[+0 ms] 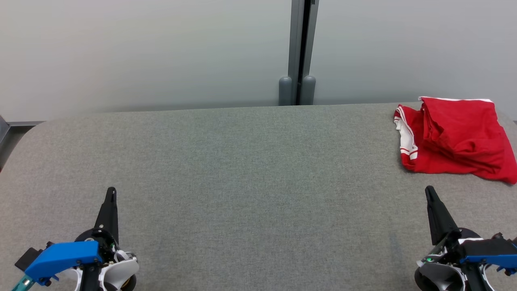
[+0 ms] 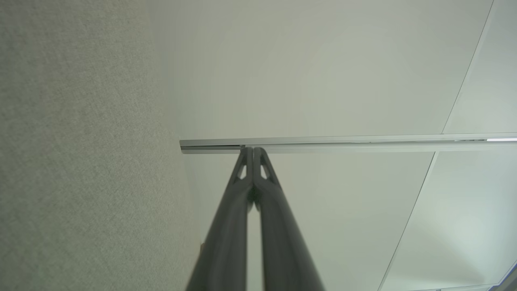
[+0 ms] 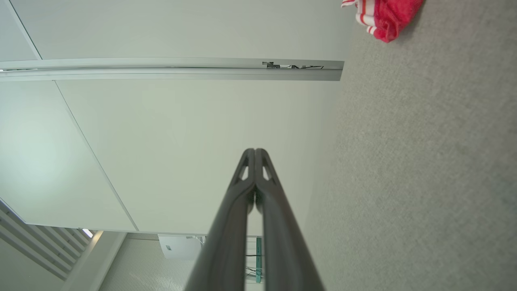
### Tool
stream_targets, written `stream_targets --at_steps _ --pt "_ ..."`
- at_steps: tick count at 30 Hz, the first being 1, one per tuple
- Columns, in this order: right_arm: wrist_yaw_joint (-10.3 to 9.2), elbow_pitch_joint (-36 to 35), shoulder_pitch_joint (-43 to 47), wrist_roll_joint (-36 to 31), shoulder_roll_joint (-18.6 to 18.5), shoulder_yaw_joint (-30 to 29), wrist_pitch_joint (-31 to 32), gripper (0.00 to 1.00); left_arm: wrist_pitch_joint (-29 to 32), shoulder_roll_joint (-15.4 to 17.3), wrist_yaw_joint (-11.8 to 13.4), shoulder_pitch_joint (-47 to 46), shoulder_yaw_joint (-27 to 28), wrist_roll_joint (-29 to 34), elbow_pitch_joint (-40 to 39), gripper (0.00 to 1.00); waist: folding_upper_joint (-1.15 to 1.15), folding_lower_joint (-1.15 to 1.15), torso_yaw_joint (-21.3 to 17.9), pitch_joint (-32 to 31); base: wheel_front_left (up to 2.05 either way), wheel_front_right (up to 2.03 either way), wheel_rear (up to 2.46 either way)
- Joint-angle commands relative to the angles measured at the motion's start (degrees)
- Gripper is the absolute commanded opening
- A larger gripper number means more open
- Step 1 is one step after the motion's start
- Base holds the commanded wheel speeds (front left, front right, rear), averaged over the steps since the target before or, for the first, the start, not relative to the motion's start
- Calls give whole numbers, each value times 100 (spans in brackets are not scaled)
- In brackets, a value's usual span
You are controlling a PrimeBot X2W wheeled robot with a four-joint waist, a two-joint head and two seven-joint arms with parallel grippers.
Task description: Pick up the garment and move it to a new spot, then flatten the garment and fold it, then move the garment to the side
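Red garment (image 1: 454,139) sits roughly folded at far right of grey surface (image 1: 250,169); left pincer (image 1: 111,190) and right pincer (image 1: 429,190) both pressed together, empty.

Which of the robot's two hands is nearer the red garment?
The right hand: the garment lies just ahead of it, while the left hand sits far across the table.

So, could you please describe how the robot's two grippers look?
The left gripper and right gripper match: long, dark, tapering jaws with triangular cut-outs near the tips, mounted on black hubs with blue housings and white rounded wrist shells. A green light shows by the right one.
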Motion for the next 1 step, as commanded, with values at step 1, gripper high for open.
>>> stream_targets --at_steps 1 --pt "4 2 -84 14 -19 -16 13 0 24 9 -51 -56 8 -13 3 0 0 0 0 0 0 0 0"
